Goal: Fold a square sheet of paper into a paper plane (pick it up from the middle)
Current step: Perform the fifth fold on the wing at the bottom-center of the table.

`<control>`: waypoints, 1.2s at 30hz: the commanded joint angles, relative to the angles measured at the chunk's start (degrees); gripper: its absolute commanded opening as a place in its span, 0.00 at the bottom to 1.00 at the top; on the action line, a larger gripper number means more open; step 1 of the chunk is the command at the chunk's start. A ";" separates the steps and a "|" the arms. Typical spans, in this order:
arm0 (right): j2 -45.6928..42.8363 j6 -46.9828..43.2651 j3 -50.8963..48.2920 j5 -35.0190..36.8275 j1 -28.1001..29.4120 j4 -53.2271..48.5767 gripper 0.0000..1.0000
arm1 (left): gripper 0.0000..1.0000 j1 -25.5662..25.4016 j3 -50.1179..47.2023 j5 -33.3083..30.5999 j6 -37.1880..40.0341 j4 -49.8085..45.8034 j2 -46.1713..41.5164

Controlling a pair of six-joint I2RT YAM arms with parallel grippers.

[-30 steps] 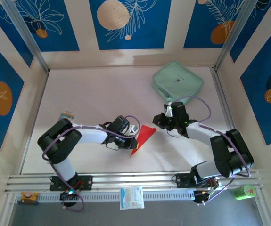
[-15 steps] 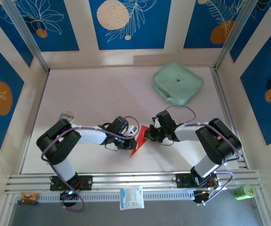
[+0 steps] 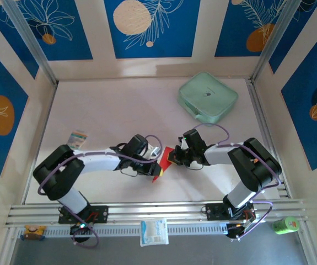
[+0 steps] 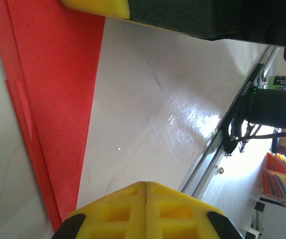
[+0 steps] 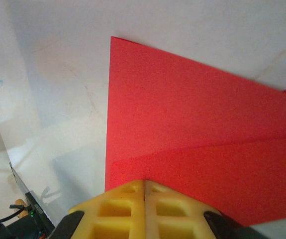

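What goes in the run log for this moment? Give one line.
paper: red, creased, on table | left gripper: closed, beside paper | right gripper: at paper's edge, grip unclear

Robot lab work cell, white table (image 3: 108, 105) boxed in by walls (image 3: 150, 27) with blue leaf-print panels, aluminium rail (image 3: 147, 211) along the near edge, two cabled robot arms (image 3: 92, 160) bolted to it, purple cables (image 3: 224, 117) looping loose.

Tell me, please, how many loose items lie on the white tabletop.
3: the red paper front centre, the mint-green case far right, a small colourful packet at the left. Others may hide under the left arm or right arm.
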 commanded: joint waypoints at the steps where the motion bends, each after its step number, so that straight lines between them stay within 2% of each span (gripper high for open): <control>1: 2.86 -0.39 -1.18 5.17 -0.75 -7.31 0.00 | 0.00 -0.19 0.04 0.95 1.19 -4.48 3.37; 8: 2.47 -0.89 -1.56 5.24 -0.85 -7.39 0.00 | 0.00 -0.10 -4.96 -1.92 -0.60 -4.90 3.98; 13: 2.56 -1.23 -2.04 5.23 -1.12 -7.14 0.00 | 0.00 -0.09 -8.08 -1.61 -2.48 -3.66 1.86; 22: 1.62 -2.81 -1.83 3.84 -1.63 -6.81 0.00 | 0.00 0.40 -10.89 0.33 -4.12 -4.09 -10.90; 26: 1.18 -7.63 0.28 -0.79 -1.74 -6.34 0.00 | 0.00 5.20 -11.25 1.59 -3.57 -4.46 -14.62; 32: -1.31 -14.34 5.33 -6.32 -1.16 -9.35 0.01 | 0.02 9.75 -8.17 0.84 -4.40 -1.79 -12.64; 36: -7.80 -12.77 5.01 -0.36 -0.33 -15.11 0.06 | 0.11 9.98 -4.64 -0.79 -4.79 0.25 -7.91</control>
